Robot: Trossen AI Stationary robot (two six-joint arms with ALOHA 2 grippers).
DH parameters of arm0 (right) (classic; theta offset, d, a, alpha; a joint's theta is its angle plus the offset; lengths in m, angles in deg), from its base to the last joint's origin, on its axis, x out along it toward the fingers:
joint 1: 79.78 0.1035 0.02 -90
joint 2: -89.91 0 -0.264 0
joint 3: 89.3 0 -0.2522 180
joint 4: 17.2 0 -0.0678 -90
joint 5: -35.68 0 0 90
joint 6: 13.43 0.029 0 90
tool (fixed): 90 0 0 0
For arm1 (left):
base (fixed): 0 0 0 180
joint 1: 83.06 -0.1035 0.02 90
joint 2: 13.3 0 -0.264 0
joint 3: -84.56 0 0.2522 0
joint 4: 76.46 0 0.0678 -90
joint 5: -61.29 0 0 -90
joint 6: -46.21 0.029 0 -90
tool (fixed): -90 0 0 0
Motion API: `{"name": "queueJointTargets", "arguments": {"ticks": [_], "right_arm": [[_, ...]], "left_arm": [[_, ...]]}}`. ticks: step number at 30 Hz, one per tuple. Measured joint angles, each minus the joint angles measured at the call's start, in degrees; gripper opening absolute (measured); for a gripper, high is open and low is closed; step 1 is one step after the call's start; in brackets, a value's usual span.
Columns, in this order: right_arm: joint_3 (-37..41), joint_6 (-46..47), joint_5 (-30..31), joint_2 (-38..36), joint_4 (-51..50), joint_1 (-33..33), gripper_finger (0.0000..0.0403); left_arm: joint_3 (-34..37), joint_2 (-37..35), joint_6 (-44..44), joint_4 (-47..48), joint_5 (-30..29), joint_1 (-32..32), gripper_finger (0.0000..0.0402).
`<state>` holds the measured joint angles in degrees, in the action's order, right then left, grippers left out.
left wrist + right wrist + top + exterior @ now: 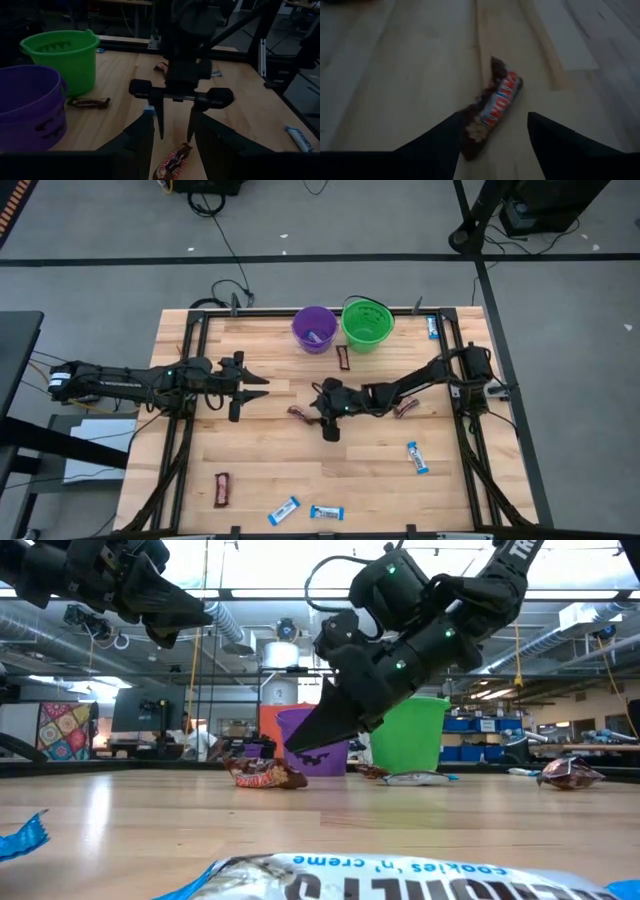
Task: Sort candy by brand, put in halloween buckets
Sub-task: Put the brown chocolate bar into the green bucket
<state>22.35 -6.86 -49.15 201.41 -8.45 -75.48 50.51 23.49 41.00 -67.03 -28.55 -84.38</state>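
A dark brown mini bar (298, 413) (495, 102) lies flat on the wood near the table's middle. My right gripper (318, 404) (492, 137) is open and slants down over it from the right. Its fingers stand on either side of the bar's near end, and in the low view they (300, 740) hover just above the bar (265, 775). My left gripper (257, 386) (172, 145) is open and held high to the bar's left, facing the right gripper. The purple bucket (314, 328) and the green bucket (367, 323) stand at the far edge.
Other brown bars lie below the green bucket (343, 358), right of the right gripper (408, 410) and at the near left (221, 488). Blue-and-white bars lie at the right (417, 457), the far right (433, 328) and the near edge (284, 510) (327, 512).
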Motion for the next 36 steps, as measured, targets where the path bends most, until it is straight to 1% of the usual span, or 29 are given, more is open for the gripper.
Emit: {"name": "queueJointTargets", "arguments": {"ticks": [10, 14, 16, 19, 21, 25, 28, 30, 32, 34, 36], "right_arm": [[-0.01, 2.45, 0.90, 0.09, 2.58, 2.28, 0.0232], [-0.42, 2.62, 0.96, 4.61, 6.99, 2.47, 0.0232], [-2.18, 2.69, 0.11, 7.98, 8.13, 2.40, 0.0232], [-5.76, 2.08, 1.69, 11.68, 7.49, 2.13, 0.0232], [-7.78, 1.83, 1.42, 13.59, 7.75, 1.62, 0.0232], [-10.93, 1.76, -0.02, 15.90, 7.90, 0.80, 0.0230], [-11.88, 1.78, 0.22, 16.10, 7.34, 0.67, 0.0224], [-12.13, 1.70, 1.18, 15.95, 7.17, 0.66, 0.0210], [-12.13, 0.95, 1.54, 15.67, 6.95, 0.65, 0.0185], [-12.13, 0.85, 1.68, 15.47, 6.76, 0.56, 0.0147], [-12.11, 0.43, 1.18, 15.37, 6.64, 0.48, 0.0099]], "left_arm": [[0.00, 0.00, 0.00, -0.02, 0.00, 0.00, 0.0142], [0.00, 0.00, 0.03, -0.08, 0.00, 0.00, 0.0142], [0.00, 0.02, 0.05, -0.19, 0.02, 0.00, 0.0142], [0.00, 0.04, 0.03, -0.48, 0.04, 0.00, 0.0142], [0.00, 0.04, 0.02, -0.54, 0.08, 0.00, 0.0142], [0.00, 0.07, 0.00, -0.42, 0.13, 0.00, 0.0142], [0.00, 0.07, 0.02, 0.04, 0.11, 0.00, 0.0142], [0.00, 0.07, 0.02, 0.04, 0.13, 0.00, 0.0142], [0.00, 0.07, 0.02, 0.02, 0.12, -0.01, 0.0142], [0.00, 0.09, 0.02, 0.13, 0.12, 0.00, 0.0142], [0.00, 0.09, 0.02, 0.11, 0.13, 0.00, 0.0142]]}}
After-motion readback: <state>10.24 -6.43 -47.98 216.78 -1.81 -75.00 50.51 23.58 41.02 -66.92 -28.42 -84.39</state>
